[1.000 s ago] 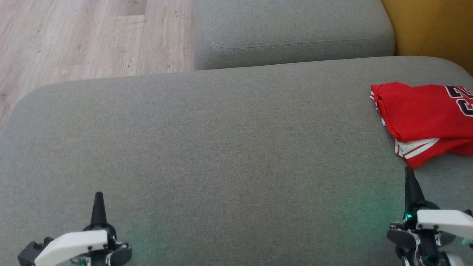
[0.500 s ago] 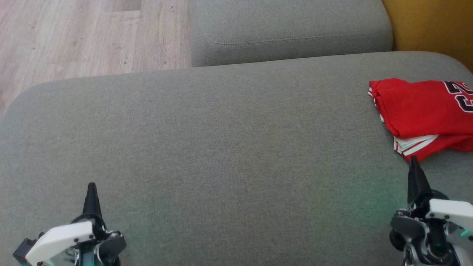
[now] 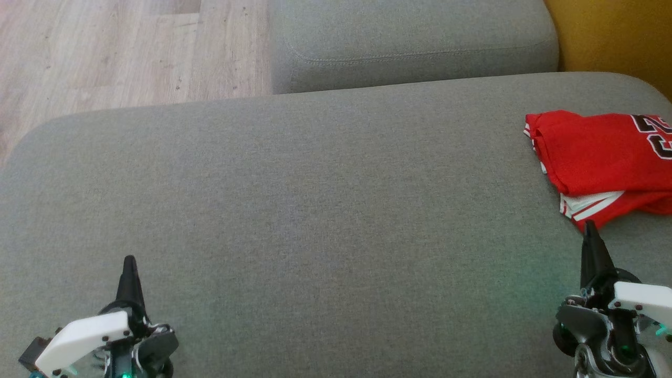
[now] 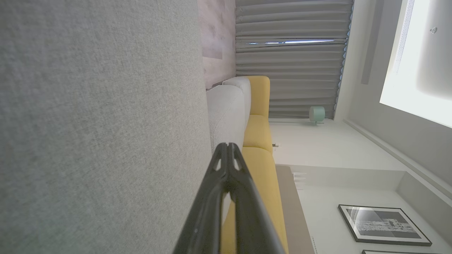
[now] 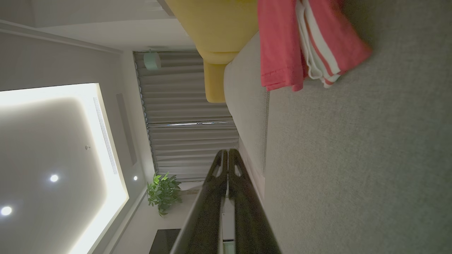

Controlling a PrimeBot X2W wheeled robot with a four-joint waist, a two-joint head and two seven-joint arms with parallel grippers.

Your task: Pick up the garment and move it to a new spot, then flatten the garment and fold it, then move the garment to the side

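The folded red jersey garment (image 3: 593, 152), trimmed with white stripes and printed with black numerals, is laid on the large grey fabric sofa cushion (image 3: 315, 210), at the far right of that cushion. Part of it is cut off by the right border of the head view.

The right gripper (image 3: 589, 226) is positioned over the near right part of the cushion, with its tip directed at the nearest corner of the garment. Its fingers are pressed together and nothing is held between them. In the right wrist view, a strip of bare cushion is seen between the fingers and the garment.

The left gripper (image 3: 128, 261) is positioned over the near left part of the cushion, well apart from the garment. Its fingers are likewise pressed together, with nothing held.

Beyond the far edge of the cushion, a smaller grey cushion (image 3: 409, 42) is located at the centre, pale wooden floor (image 3: 105, 52) to the left, and yellow upholstery (image 3: 614, 37) to the right.
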